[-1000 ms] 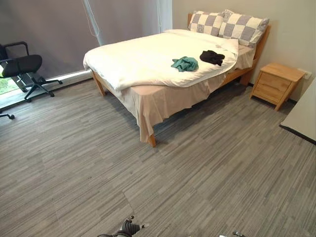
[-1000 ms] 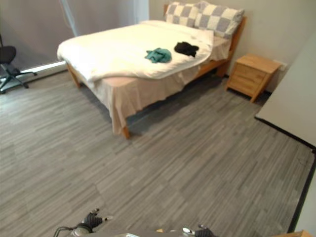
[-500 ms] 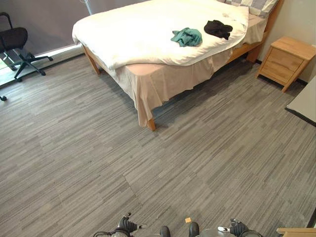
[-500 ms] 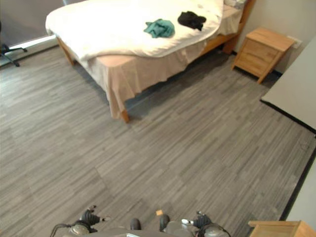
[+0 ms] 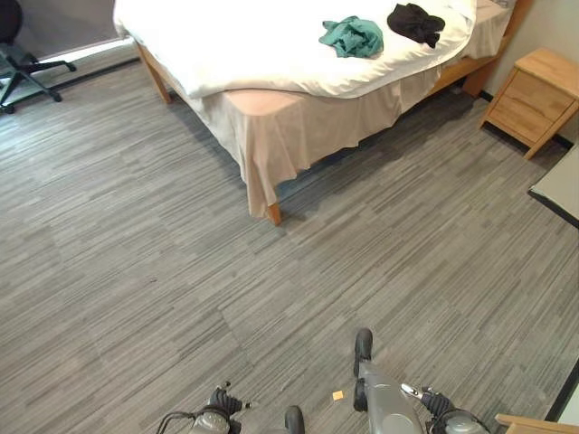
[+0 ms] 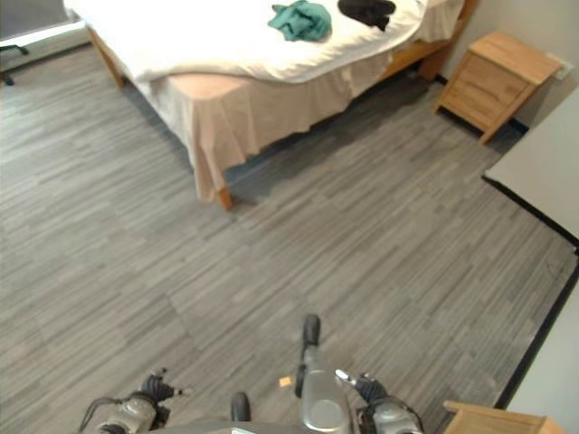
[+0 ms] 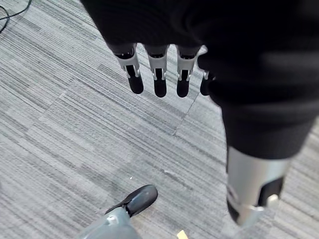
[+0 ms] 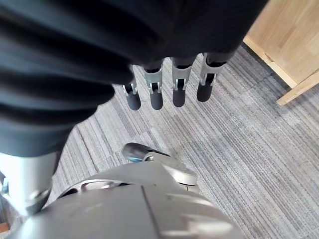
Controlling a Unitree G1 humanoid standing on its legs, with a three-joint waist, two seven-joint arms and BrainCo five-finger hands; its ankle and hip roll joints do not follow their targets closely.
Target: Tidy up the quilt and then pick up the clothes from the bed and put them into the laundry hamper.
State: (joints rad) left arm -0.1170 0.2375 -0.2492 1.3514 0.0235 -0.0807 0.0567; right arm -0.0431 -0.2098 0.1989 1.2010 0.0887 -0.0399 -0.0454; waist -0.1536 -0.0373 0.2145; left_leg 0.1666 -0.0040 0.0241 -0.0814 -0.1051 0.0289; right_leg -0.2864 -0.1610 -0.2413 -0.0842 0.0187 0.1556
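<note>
Camera dipped; clothes (image 5: 352,36) far from left hand (image 7: 159,74).

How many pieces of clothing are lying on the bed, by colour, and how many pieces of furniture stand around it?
Teal clothes: 1
Black clothes: 1
Bed: 1
Wooden nightstand: 1
Office chair: 1
Total: 5

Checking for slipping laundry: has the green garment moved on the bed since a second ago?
No. The green garment keeps its spot beside the black garment on the quilt; the camera tilted down.
</note>
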